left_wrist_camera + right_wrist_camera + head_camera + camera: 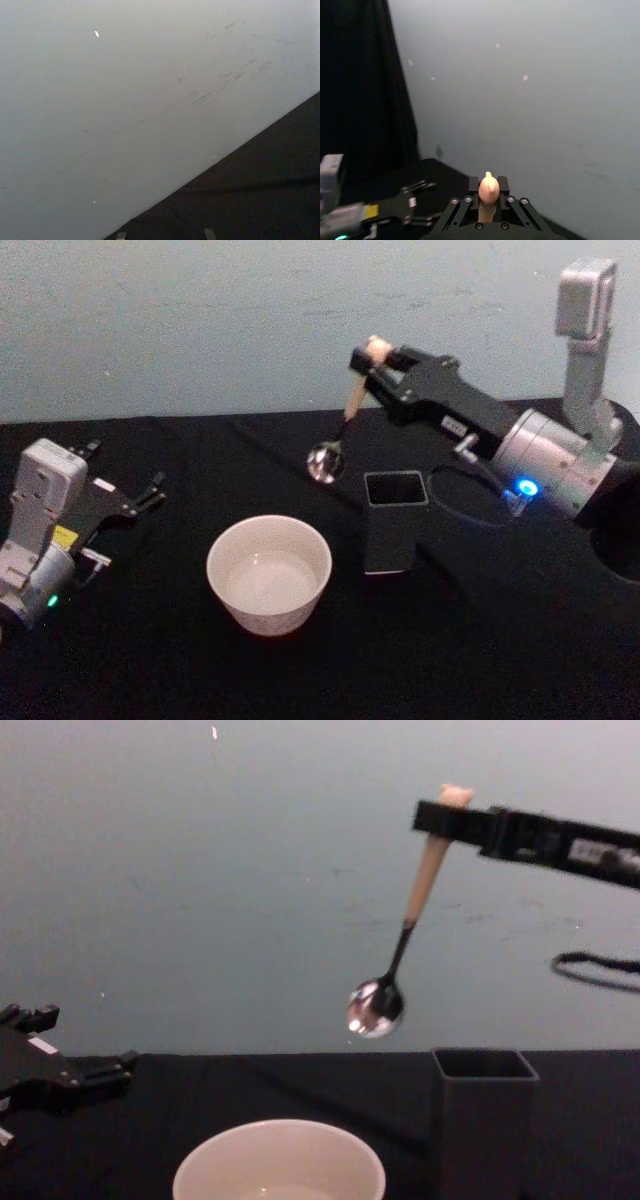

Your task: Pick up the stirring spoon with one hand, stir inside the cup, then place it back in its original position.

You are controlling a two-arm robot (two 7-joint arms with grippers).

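Holding the stirring spoon (352, 398) by its bear-topped handle, my right gripper (372, 365) is clamped on it at upper right of the head view. The tilted spoon's bowl hangs in the air, clear of the cup (265, 618) and the dark square holder (392, 540). My left gripper (150, 495) sits at the left edge, fingers apart.

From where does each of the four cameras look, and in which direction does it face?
Head: high on the body, facing down at the table; left tool, right tool holding the spoon, cup and box show.
Chest: lower, facing forward across the table to the wall; both tools reach in.
Left wrist: on the left arm, facing the wall; its own fingertips peek in.
Right wrist: facing the wall; its fingers clamp the spoon's top.
Shared: head and chest both show spoon, cup, box.
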